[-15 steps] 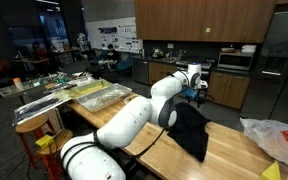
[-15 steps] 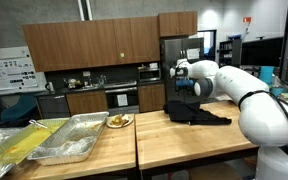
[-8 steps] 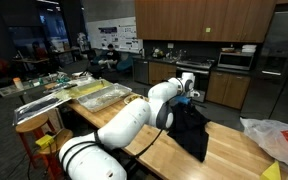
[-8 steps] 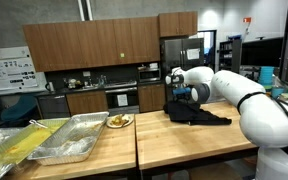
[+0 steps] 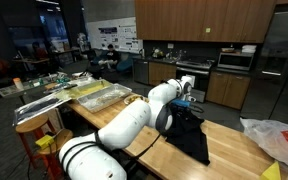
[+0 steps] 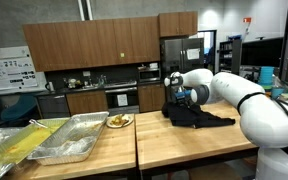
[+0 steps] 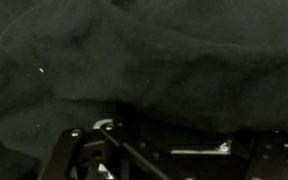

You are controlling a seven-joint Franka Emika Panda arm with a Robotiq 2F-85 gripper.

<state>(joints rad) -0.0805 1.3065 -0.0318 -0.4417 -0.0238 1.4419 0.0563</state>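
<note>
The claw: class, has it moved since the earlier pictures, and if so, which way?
Yes. In an exterior view the claw has dropped from the height of the microwave down to the black cloth.

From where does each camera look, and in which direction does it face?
Exterior view: behind the arm, facing along the table to the cabinets; arm and open gripper at the cloth.
Exterior view: across the table, facing the cabinets; arm, trays.
Wrist view: close over the cloth; gripper parts along the bottom.
Shared: both exterior views show arm, gripper, cloth.

Brown wall cabinets hang over a kitchen counter, beside what seems a steel fridge
</note>
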